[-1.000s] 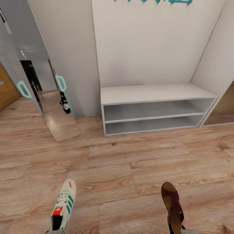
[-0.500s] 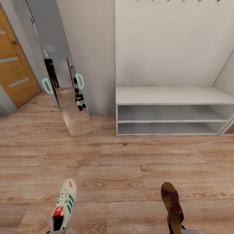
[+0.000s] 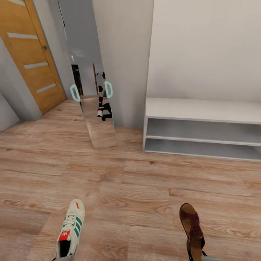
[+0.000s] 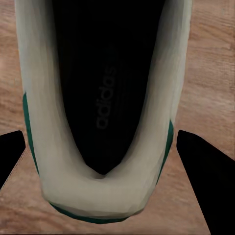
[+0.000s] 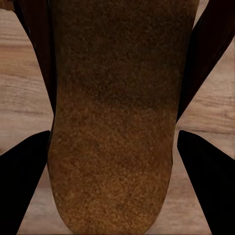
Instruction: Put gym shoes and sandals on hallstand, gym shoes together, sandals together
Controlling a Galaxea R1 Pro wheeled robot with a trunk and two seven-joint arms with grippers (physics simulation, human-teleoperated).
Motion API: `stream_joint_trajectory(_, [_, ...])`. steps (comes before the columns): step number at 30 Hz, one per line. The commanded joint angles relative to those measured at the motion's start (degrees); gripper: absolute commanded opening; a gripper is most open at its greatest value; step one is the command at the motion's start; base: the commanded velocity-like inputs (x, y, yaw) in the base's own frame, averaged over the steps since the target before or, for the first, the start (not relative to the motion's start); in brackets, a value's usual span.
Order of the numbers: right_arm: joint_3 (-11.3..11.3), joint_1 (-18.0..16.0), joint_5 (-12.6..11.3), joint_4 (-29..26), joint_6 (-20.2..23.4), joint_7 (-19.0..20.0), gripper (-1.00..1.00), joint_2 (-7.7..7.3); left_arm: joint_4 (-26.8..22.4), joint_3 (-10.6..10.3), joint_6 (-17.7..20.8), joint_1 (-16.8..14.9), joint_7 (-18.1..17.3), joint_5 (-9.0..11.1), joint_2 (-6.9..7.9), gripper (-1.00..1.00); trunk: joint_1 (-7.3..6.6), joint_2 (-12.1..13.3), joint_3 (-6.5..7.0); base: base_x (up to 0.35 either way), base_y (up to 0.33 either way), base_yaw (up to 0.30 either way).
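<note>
One white gym shoe [image 3: 71, 231] with green stripes hangs toe-forward over the corridor floor [image 3: 137, 188] at the lower left. My left gripper [image 4: 100, 132] is shut on its heel, and the dark fingers [image 4: 203, 181] flank the heel collar [image 4: 98, 196]. A dark brown sandal [image 3: 191, 227] hangs at the lower right. My right gripper [image 5: 113, 132] is shut on its heel end, with the tan footbed [image 5: 112, 147] between the fingers [image 5: 24, 181]. The hallstand is in view ahead on the right.
A low pale two-level shelf unit [image 3: 203, 108] stands against the white wall ahead on the right, with bare wall above it. A mirrored panel [image 3: 95, 108] with teal handles stands left of it. Further left is a wooden door [image 3: 32, 58]. Open plank floor lies between.
The camera has swung left, so the shelf unit and mirror slid rightwards in the picture and the wooden door came into view. Both shoes stay in my grippers.
</note>
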Motion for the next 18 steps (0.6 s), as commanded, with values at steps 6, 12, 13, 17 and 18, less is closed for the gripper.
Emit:
stream_joint_trajectory(6, [-0.22, -0.02, 0.21, 0.06, -0.16, -0.09, -1.00, 0.01, -0.02, 0.29, -0.18, -0.06, -0.95, -0.58, 0.41, -1.00, -0.01, -0.02, -0.04, 0.000, 0.000, 0.279])
stream_joint_trajectory(12, [-0.19, -0.02, 0.21, 0.06, -0.16, -0.09, -1.00, 0.01, 0.04, 0.24, -0.16, -0.05, -1.16, -0.69, 0.46, -1.00, -0.01, -0.02, -0.04, 0.000, 0.000, 0.279])
stream_joint_trajectory(13, [-0.18, -0.02, 0.21, 0.06, -0.16, -0.09, -1.00, 0.01, 0.05, 0.22, -0.15, -0.05, -1.18, -0.74, 0.46, -1.00, -0.01, -0.02, -0.04, 0.000, 0.000, 0.279])
stream_joint_trajectory(17, [-0.17, -0.02, 0.21, 0.06, -0.16, -0.09, -1.00, 0.01, 0.06, 0.13, -0.16, 0.03, -1.21, -0.92, 0.47, -1.00, -0.01, -0.02, -0.04, 0.000, 0.000, 0.279])
stream_joint_trajectory(18, [-0.17, -0.02, 0.21, 0.05, -0.16, -0.09, -1.00, 0.01, 0.07, 0.15, -0.17, 0.05, -1.21, -0.93, 0.47, -1.00, -0.01, -0.02, -0.04, 0.000, 0.000, 0.279])
